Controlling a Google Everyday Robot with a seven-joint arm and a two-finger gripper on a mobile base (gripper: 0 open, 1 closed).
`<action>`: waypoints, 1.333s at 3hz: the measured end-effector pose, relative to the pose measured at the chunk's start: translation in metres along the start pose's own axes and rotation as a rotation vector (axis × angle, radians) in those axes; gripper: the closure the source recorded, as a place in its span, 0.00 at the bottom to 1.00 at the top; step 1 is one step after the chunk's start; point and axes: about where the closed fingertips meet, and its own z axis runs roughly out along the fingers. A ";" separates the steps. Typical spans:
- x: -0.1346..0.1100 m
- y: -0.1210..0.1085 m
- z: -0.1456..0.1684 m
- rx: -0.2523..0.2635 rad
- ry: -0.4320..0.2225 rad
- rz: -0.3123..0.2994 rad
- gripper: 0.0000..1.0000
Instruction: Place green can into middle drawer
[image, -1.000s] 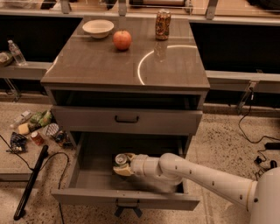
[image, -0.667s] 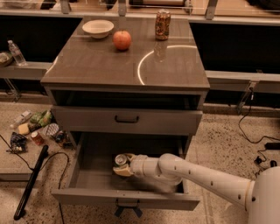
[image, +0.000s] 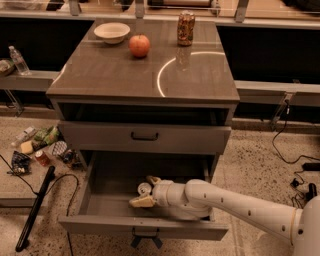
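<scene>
End effector at green can inside middle drawer

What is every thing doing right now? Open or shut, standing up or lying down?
Middle drawer: pulled open.
Upper drawer: shut.
Green can: in the middle drawer, at the gripper.
Gripper: low inside the middle drawer.
Orange can: upright on the cabinet.
Bowl: right way up.
</scene>
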 end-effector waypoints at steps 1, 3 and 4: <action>-0.002 -0.004 -0.030 0.068 0.019 0.067 0.00; -0.045 -0.027 -0.150 0.305 0.027 0.187 0.39; -0.066 -0.032 -0.168 0.339 0.026 0.163 0.46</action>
